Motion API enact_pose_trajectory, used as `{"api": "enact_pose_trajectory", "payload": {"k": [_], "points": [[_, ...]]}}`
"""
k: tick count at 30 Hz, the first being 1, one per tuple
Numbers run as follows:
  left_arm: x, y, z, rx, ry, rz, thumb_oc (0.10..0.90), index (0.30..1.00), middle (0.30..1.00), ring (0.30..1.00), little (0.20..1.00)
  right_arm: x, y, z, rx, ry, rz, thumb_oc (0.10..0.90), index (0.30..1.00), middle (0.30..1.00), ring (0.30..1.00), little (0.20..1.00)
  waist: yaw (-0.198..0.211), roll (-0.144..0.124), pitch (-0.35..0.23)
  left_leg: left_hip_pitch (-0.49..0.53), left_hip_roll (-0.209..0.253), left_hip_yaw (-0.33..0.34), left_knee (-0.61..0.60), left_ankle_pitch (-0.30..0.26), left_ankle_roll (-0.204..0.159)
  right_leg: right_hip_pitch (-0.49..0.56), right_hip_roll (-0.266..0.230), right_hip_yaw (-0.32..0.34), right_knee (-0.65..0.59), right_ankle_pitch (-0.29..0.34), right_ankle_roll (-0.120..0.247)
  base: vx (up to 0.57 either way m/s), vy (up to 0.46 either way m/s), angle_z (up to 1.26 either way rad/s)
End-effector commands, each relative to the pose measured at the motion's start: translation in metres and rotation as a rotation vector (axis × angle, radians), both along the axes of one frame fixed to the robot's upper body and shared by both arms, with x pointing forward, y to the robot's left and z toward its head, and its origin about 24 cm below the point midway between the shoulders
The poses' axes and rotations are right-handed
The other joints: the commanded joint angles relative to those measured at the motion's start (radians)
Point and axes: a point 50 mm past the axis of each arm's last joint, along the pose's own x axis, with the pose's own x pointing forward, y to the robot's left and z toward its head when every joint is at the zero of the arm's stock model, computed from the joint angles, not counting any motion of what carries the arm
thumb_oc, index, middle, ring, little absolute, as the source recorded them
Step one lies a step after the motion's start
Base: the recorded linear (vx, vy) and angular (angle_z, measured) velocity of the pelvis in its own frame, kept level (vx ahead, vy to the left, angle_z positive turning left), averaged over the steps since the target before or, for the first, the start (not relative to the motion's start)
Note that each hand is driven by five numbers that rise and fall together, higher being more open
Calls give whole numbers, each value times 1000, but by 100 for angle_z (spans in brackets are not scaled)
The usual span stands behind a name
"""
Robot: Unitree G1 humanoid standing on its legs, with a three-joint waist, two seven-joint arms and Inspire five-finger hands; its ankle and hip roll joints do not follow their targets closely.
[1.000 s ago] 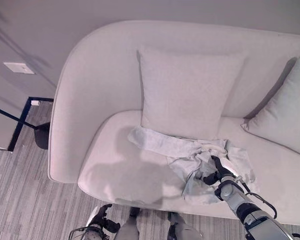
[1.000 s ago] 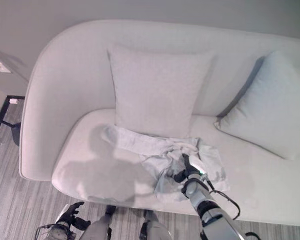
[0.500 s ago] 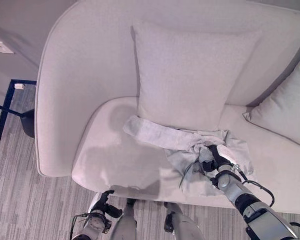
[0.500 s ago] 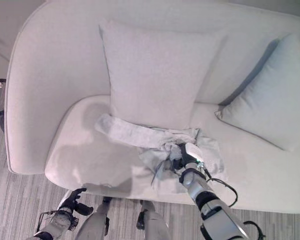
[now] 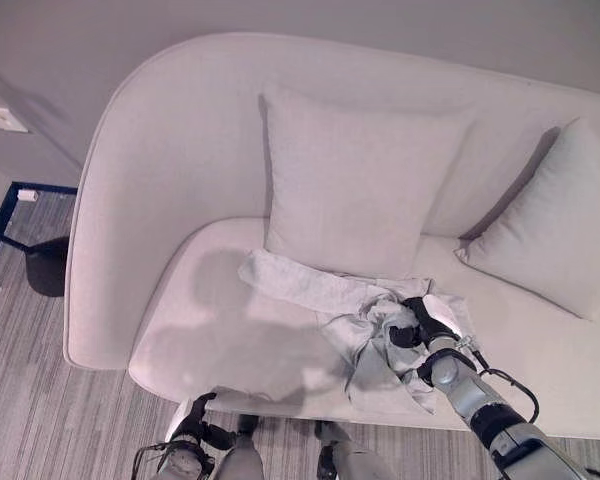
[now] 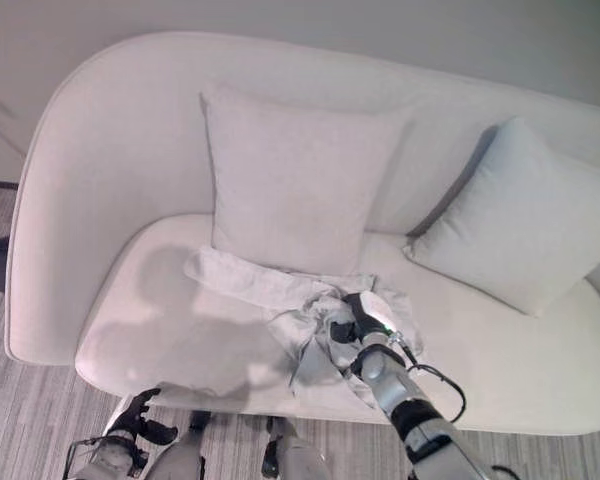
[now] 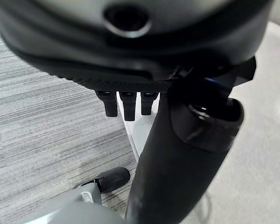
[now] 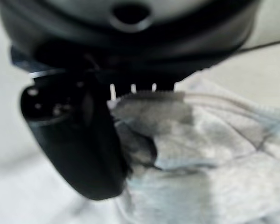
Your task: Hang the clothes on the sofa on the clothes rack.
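left eye view: right robot hand (image 5: pixel 417 325) is on the sofa (image 5: pixel 170 190) seat, fingers curled into a bunched fold of the pale grey garment (image 5: pixel 325 295). the garment lies on the seat cushion, just in front of the square back cushion (image 5: pixel 355 185); a second cushion (image 5: pixel 550 235) sits well off on the far side of the right robot hand. long axis runs diagonally: one long flat strip, probably a sleeve or leg, trails away from the right robot hand toward the sofa's curved end, and the crumpled bulk sits under and around the hand, part of it reaching toward the seat's front edge.

right eye view: same layout. left robot hand (image 6: pixel 130 425) is low by the floor, well away from the garment and idle.

left wrist view: left robot hand's fingertips (image 7: pixel 123 105) hang over striped carpet (image 7: pixel 37 116), spread open, holding nothing.

right wrist view: thumb and fingers clenched on grey knit fabric, cloth wadded between them.

handling, my read: light, limp, not fragile, a bit grippy. it will sag and drape from any single pinch, so the trailing strip will drag. a hold nearer the collar or waistband would hang better on the rack than this mid-bunch grip.
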Motion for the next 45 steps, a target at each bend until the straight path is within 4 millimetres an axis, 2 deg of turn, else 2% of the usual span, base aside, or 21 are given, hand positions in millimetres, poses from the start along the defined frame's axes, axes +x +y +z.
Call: {"api": "enact_pose_trajectory", "payload": {"k": [1,2,3,6,12,14,15,16,17,18,19,21,22,27,33,37,39,41,42,44,45], "points": [[4,-2,3,13,-45,-32,800,900,900,900,900,14,-20,50,1,-264,-38,400,300,300,300,300,19,27,-87,-2,11,26,1,-64,24,56,-37,21,9,-147,105,32,35,-1],[6,-3,4,-5,-62,-14,800,900,900,900,900,17,-18,66,72,-348,-46,400,300,300,300,300,21,32,-106,15,10,28,1,-69,25,71,-38,22,9,-152,104,0,0,0],[6,-3,4,-5,-62,-14,800,900,900,900,900,17,-18,66,73,-347,-46,400,300,300,300,300,22,32,-105,17,10,28,1,-70,25,73,-37,23,9,-152,104,17,31,-2],[12,-5,8,-27,-106,4,800,900,900,900,900,25,-9,92,236,-480,-45,400,300,300,300,300,33,38,-131,40,8,31,1,-75,26,100,-39,19,9,-159,104,0,0,0],[37,-3,33,-96,-298,89,800,900,900,900,900,36,30,155,623,-713,89,400,300,300,300,300,59,44,-178,77,7,36,1,-79,28,141,-40,18,9,-166,98,0,1,-1],[41,-3,37,-109,-327,95,800,900,900,900,900,36,34,162,661,-730,114,400,300,300,300,300,61,45,-184,82,6,37,1,-79,28,147,-40,17,9,-167,97,3,2,-2],[49,-3,49,-125,-398,92,800,900,900,900,900,38,47,183,749,-776,183,400,300,300,300,300,72,45,-199,91,6,38,2,-78,28,158,-39,15,9,-170,92,7,13,3],[54,-3,56,-126,-441,94,800,900,900,900,900,38,51,195,769,-808,212,400,300,300,300,300,75,44,-206,94,6,38,2,-78,28,161,-38,15,9,-171,91,0,0,0],[54,-3,56,-126,-441,94,800,900,900,900,900,38,51,195,769,-808,212,400,300,300,300,300,75,44,-206,94,6,38,2,-78,28,161,-38,15,9,-171,91,0,0,0],[62,-4,71,-144,-526,100,800,900,900,900,900,38,60,220,794,-865,283,400,300,300,300,300,81,44,-219,100,6,36,1,-78,28,168,-38,13,9,-173,88,0,0,0],[62,-4,71,-143,-526,101,800,900,900,900,900,39,60,221,794,-865,284,400,300,300,300,300,80,44,-218,100,7,36,2,-78,28,168,-37,13,9,-173,88,-7,2,7],[70,-5,86,-129,-609,83,800,900,900,900,900,37,67,249,786,-947,350,400,300,300,300,300,85,41,-227,103,7,35,2,-78,27,173,-35,11,9,-175,87,-8,-1,3],[80,-2,104,-80,-698,64,800,900,900,900,900,34,71,274,786,-1027,391,400,300,300,300,300,87,37,-238,106,8,35,1,-77,27,177,-34,9,9,-175,86,0,0,0],[102,8,154,122,-953,25,800,900,900,900,900,23,79,317,815,-1172,482,400,300,300,300,300,87,28,-258,113,10,34,2,-78,23,185,-31,8,9,-176,84,0,0,0],[122,25,215,389,-1233,23,800,900,900,900,900,6,96,350,850,-1271,623,400,300,300,300,300,78,20,-275,123,11,39,2,-82,17,192,-27,8,9,-175,83,0,0,0],[128,28,223,441,-1278,57,800,900,900,900,900,1,109,356,927,-1252,709,400,300,300,300,300,68,16,-283,127,13,45,1,-82,15,193,-26,12,9,-174,84,3,-5,-5],[132,20,229,386,-1319,64,800,900,900,900,900,-1,117,355,937,-1230,753,400,300,300,300,300,62,16,-285,127,13,47,1,-81,15,191,-27,14,9,-172,84,-9,0,-4],[140,-5,234,233,-1367,40,800,900,900,900,900,-3,130,354,951,-1200,801,400,300,300,300,300,51,14,-285,126,11,49,1,-80,16,188,-27,17,9,-169,84,-12,0,-5],[141,-5,234,231,-1367,40,800,900,900,900,900,-3,130,354,950,-1200,801,400,300,300,300,300,51,15,-285,127,11,49,1,-80,16,188,-27,17,9,-169,84,-11,-5,-4],[149,-48,231,17,-1362,-57,800,900,900,900,900,-3,150,349,1014,-1123,868,400,300,300,300,300,38,13,-283,129,10,53,1,-80,18,186,-26,25,9,-164,83,-8,-5,-5],[150,-55,229,-1,-1348,-81,800,900,900,900,900,-3,154,348,1034,-1105,886,400,300,300,300,300,35,12,-283,129,9,55,1,-80,18,185,-27,26,9,-163,83,-7,3,-9]]}}
